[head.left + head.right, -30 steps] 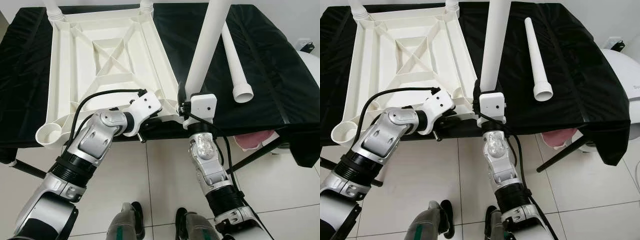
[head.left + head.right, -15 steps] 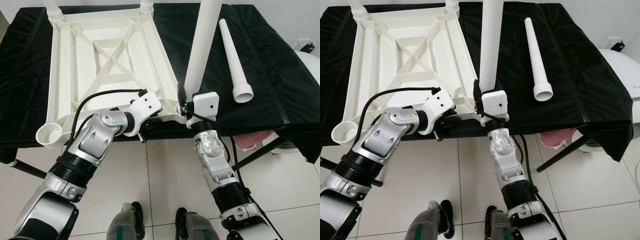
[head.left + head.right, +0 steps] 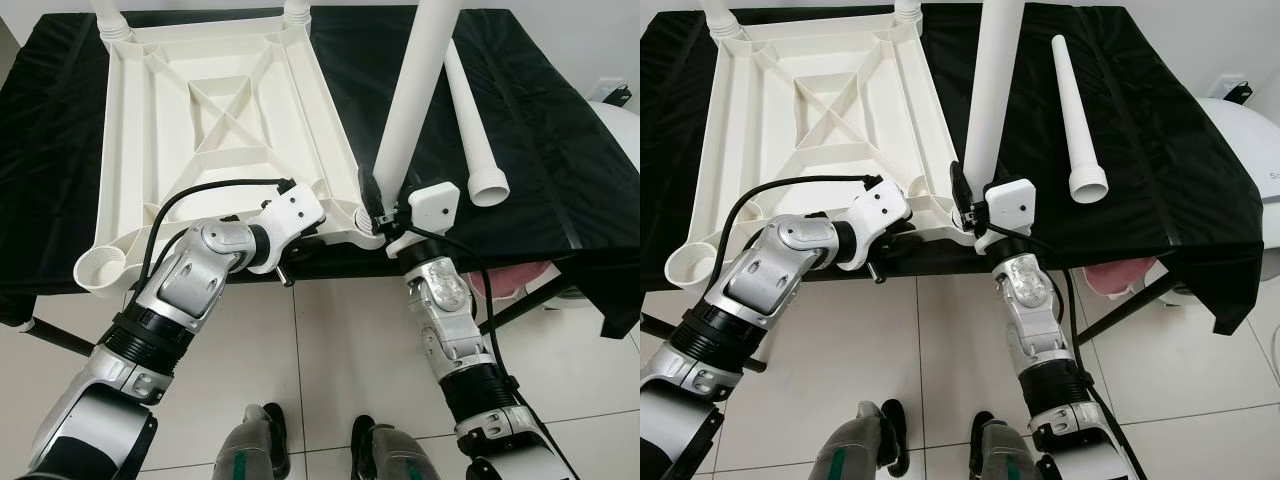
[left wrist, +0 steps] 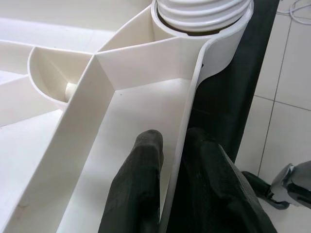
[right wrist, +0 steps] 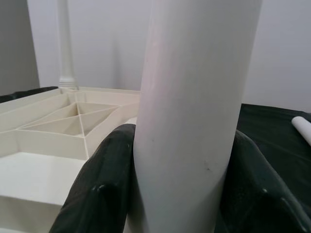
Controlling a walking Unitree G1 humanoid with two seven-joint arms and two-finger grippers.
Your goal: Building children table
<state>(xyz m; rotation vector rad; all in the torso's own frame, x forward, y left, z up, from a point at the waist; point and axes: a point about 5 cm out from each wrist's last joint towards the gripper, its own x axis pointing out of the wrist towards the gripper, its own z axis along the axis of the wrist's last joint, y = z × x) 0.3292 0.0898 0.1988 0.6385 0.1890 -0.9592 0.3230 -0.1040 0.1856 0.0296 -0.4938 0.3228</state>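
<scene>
The white plastic table top [image 3: 215, 120] lies upside down on the black cloth. Two legs [image 3: 108, 15] [image 3: 297, 10] stand in its far corner sockets. A third white leg [image 3: 415, 90] stands nearly upright in the near right corner socket, and my right gripper [image 3: 378, 205] is shut around its lower end [image 5: 189, 97]. My left gripper [image 4: 172, 165] pinches the table top's near rim [image 4: 189, 121] beside that threaded socket [image 4: 201, 14]. A fourth leg [image 3: 470, 110] lies loose on the cloth to the right. The near left socket [image 3: 100, 268] holds nothing.
The black-clothed work table [image 3: 560, 170] ends just past my wrists, with tiled floor [image 3: 320, 350] below. A pink object [image 3: 495, 283] and a black table strut [image 3: 520, 305] sit under the right side. A white rounded appliance [image 3: 1240, 140] stands at the far right.
My right wrist has swung to the right around the upright leg while staying shut on it, and the leg's tilt has shifted slightly. The left arm has not moved.
</scene>
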